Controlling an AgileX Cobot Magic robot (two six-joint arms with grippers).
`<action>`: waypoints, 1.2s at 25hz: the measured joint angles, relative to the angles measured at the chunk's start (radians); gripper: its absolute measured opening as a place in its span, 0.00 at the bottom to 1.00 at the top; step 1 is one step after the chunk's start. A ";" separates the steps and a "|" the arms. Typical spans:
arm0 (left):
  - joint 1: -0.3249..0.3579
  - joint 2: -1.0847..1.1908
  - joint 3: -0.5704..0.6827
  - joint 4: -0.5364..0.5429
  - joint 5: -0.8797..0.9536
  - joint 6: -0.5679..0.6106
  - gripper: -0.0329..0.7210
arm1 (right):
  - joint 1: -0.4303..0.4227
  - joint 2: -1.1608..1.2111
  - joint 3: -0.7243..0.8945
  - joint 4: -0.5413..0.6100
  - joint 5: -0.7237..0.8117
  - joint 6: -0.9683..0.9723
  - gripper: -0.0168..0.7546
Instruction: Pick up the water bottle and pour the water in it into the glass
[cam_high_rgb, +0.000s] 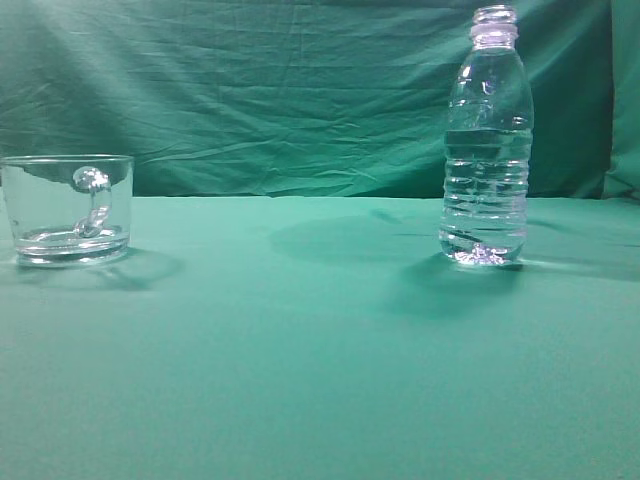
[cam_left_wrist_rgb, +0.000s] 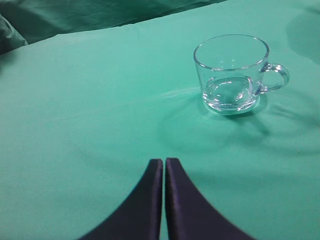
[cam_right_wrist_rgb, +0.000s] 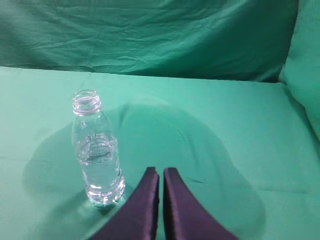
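Green cloth drapes the worktop (cam_high_rgb: 320, 380) and hangs wrinkled behind it. At 3 o'clock in the exterior view the water bottle (cam_high_rgb: 485, 140) stands upright, long axis vertical, open neck up, no label, the water (cam_high_rgb: 484, 195) reaching about halfway. At 9 o'clock sits the glass (cam_high_rgb: 68, 210), mouth up, well apart. Left pincer (cam_left_wrist_rgb: 164, 165) and right pincer (cam_right_wrist_rgb: 161, 174) both have tips pressed together, holding nothing.

Green cloth over my table (cam_high_rgb: 320, 380), smooth and flat with soft shadows across it, wrinkled green backdrop curtain (cam_high_rgb: 250, 90) hanging behind, creased in long diagonal folds, a second green drape fold (cam_right_wrist_rgb: 305, 60) at my far right edge
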 joint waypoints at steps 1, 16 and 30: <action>0.000 0.000 0.000 0.000 0.000 0.000 0.04 | -0.002 -0.035 0.024 -0.002 0.000 -0.010 0.02; 0.000 0.000 0.000 0.000 0.000 0.000 0.04 | -0.252 -0.453 0.335 0.000 0.024 -0.043 0.02; 0.000 0.000 0.000 0.000 0.000 0.000 0.04 | -0.273 -0.458 0.336 0.082 0.160 -0.181 0.02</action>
